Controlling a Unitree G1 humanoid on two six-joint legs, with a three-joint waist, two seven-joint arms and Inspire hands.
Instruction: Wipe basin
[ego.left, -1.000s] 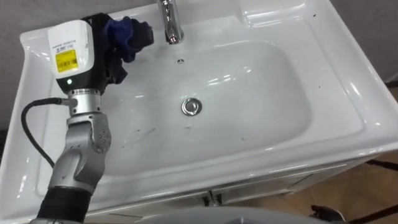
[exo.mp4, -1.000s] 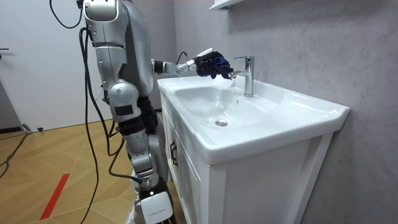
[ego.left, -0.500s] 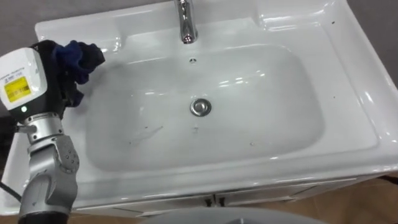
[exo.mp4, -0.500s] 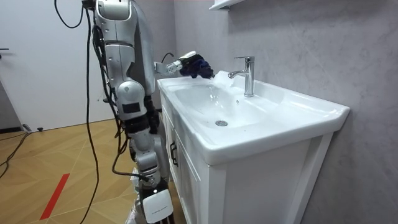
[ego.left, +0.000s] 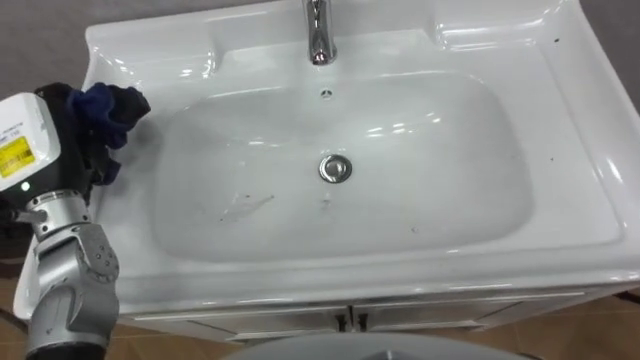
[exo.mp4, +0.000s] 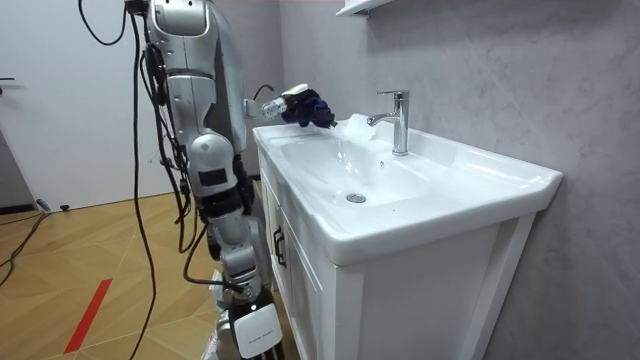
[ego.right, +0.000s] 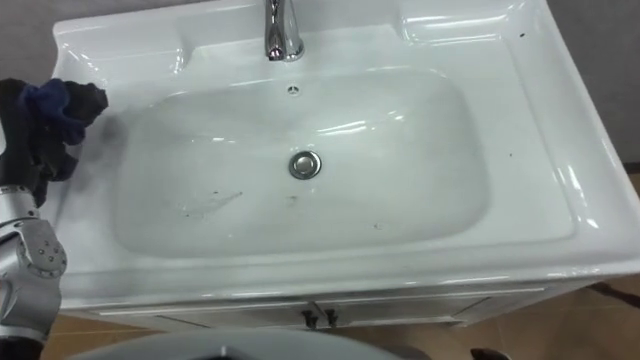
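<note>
The white basin has a chrome drain in its bowl and a chrome faucet at the back. A dark blue cloth is bunched in my left hand, whose dark fingers curl round it. Hand and cloth hover at the basin's left rim, near the back corner. From the room view the cloth hangs over the vanity's far end. Faint dark smudges mark the bowl left of the drain.
I stand at the vanity's front, at the room view's left. The white cabinet has dark door handles. A grey wall rises behind the faucet. Wooden floor lies open behind me.
My left hand has drawn the cloth back from beside the faucet to the basin's left rim. The eye views have shifted as my head moved.
</note>
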